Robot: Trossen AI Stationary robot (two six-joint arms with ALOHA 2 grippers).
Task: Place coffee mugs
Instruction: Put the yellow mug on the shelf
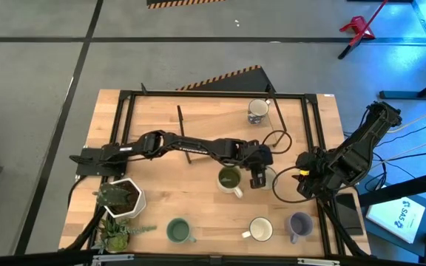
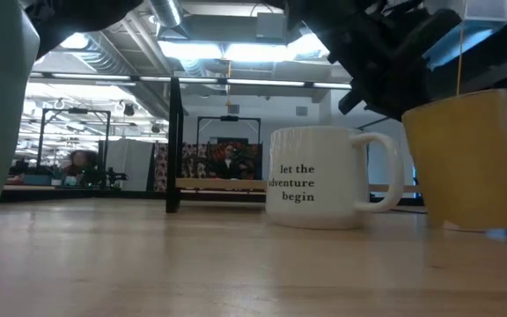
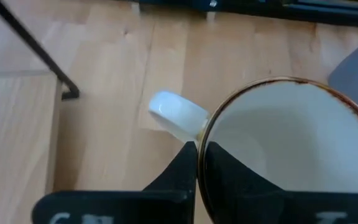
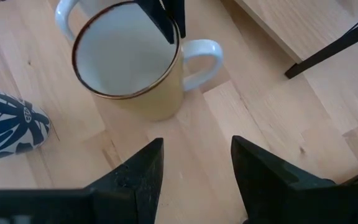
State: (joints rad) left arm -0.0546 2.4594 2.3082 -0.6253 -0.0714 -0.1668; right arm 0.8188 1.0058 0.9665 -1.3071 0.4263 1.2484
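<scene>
The left tool [image 3: 197,155] clamps the yellow mug's [image 4: 129,62] rim. The right tool [image 4: 194,165] hangs released nearby. Next likely comes lifting it off the tabletop [image 1: 191,192].

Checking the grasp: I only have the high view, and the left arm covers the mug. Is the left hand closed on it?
Observer: Yes. The left hand is shut on the yellow mug, at the rim beside its handle.
Operator: Finger inside?
Observer: One finger is inside the rim, the other outside.
Operator: Right hand?
Observer: The right hand is open, holds nothing and points at that mug.
</scene>
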